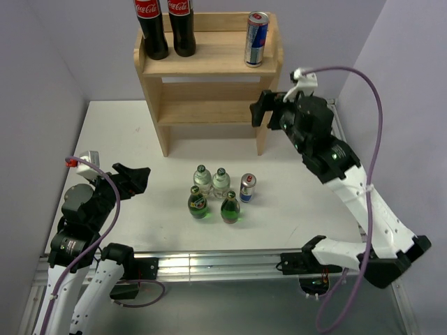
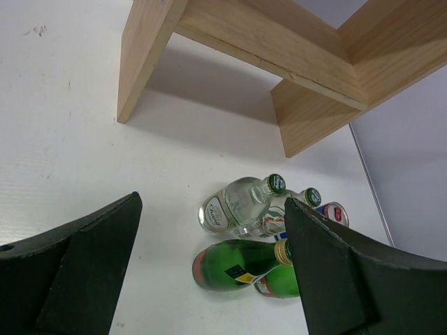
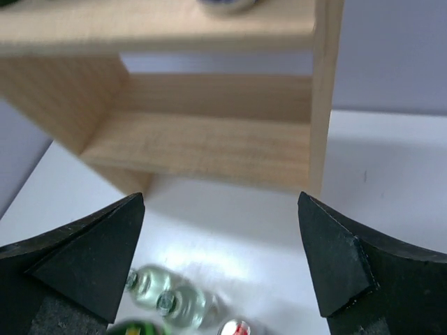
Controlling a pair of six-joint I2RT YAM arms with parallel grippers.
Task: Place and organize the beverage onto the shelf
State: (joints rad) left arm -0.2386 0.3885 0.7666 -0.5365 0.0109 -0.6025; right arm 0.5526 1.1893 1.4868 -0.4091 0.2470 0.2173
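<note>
Top external shows your right end effector (image 1: 261, 112) released beside the shelf (image 1: 209, 59), left end effector (image 1: 138, 179) released too; five drinks (image 1: 221, 185) cluster centrally, likely reachable by either.

**Lighting and image quality**

I find even, bright overhead light. The shelf (image 1: 209, 68) casts a soft shadow on the table (image 1: 126, 139). My right wrist view blurs the clear bottles (image 3: 183, 306); glare streaks the front rail (image 1: 209, 264).
</note>
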